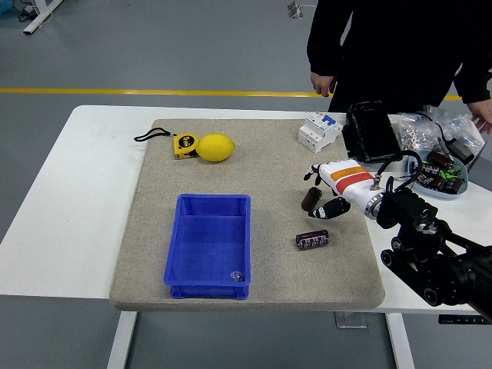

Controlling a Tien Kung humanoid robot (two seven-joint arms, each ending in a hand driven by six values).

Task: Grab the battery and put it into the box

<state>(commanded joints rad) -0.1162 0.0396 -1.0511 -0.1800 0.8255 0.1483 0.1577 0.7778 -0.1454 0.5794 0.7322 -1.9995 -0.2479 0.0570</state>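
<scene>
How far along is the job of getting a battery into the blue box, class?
Barely begun. Done: nothing visible; the blue box holds no battery. In hand: the right hand sits at the upright dark battery, fingers open around it, no grasp visible. Left: close on it, lift, carry left and release it in the box. Another battery lies untouched on the mat.
</scene>
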